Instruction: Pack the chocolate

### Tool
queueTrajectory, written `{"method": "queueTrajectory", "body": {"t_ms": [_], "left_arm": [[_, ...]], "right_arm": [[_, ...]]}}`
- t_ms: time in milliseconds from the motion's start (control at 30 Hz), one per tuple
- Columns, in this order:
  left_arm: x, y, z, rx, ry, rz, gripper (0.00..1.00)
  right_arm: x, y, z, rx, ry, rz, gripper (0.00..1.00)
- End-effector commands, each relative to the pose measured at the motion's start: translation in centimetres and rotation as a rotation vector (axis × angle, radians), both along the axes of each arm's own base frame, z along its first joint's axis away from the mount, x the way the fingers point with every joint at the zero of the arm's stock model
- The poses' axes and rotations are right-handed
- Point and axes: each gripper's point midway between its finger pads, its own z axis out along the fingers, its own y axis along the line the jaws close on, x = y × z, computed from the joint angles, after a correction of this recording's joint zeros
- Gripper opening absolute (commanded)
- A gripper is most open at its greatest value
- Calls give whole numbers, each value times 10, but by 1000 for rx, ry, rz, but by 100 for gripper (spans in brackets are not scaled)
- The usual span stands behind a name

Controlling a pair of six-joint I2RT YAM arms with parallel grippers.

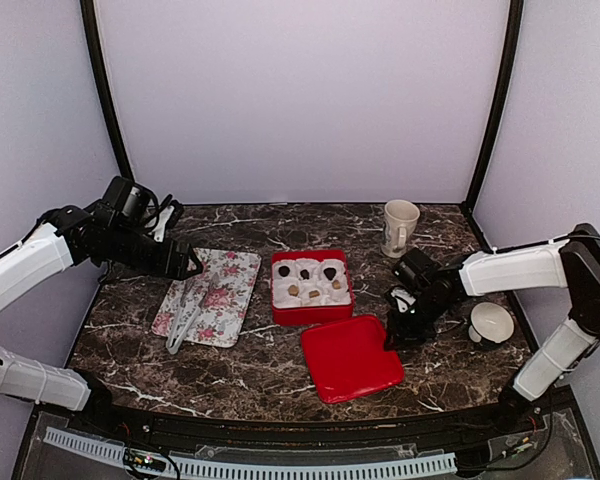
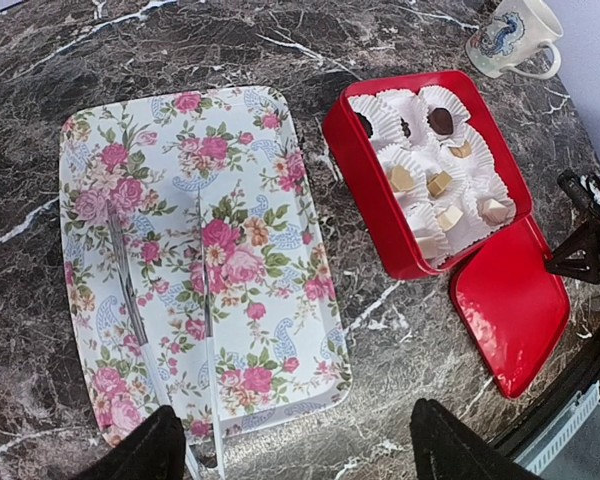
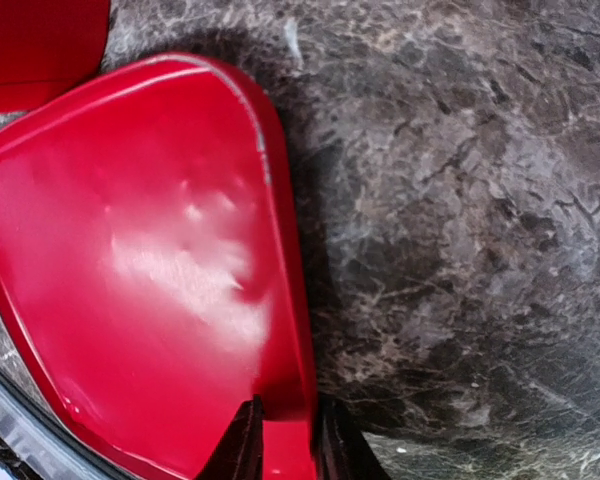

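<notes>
The chocolates (image 1: 283,271) are small dark and tan pieces sitting in white paper cups inside an open red box (image 1: 278,300); they also show in the left wrist view (image 2: 440,120) in the box (image 2: 365,190). The red lid (image 1: 352,357) lies flat on the table in front of the box. My right gripper (image 1: 395,335) is at the lid's right edge; in the right wrist view my gripper (image 3: 285,425) is closing on the rim of the lid (image 3: 150,260) between its fingers. My left gripper (image 1: 190,268) hangs open and empty above a floral tray (image 1: 230,290).
Clear tongs (image 2: 130,290) lie on the floral tray (image 2: 270,170). A white mug (image 1: 400,227) stands at the back right and a white cup (image 1: 491,322) sits right of my right arm. The lid (image 2: 510,300) is near the table's front edge.
</notes>
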Motion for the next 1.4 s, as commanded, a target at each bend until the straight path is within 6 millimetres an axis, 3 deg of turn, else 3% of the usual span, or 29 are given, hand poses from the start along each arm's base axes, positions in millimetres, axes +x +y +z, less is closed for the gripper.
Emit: {"method": "queueTrajectory", "body": {"t_ms": [0,200,300,500,667,867,967,1133,1367], "left_arm": [[4,-4,22,-6,-77,-26,80],[1,-15,27,-21,-104,-81,80],[-7,-29,28,-15,-125,-147,81],[-34,-71,34,-15,-192,-350,82],[-78,-113,43,-38,-260,-617,82],[-147,-162,58,41,-397,-957,80],[-184,-176,49,130,-407,-1137,80],[-210,-191,24,294,-460,-1329,77],[-217,-213,17,389,-612,-1429,77]], "right_arm": [[-4,-1,-19,-87,12,36,19],[-13,-4,-20,-100,37,50,2],[-18,-3,-12,-73,43,55,0],[-23,14,39,86,1,82,0],[-41,19,64,173,34,118,0],[-66,17,72,239,110,138,0],[-73,20,77,279,136,146,0],[-78,26,86,326,161,164,0],[-86,34,96,393,194,184,0]]}}
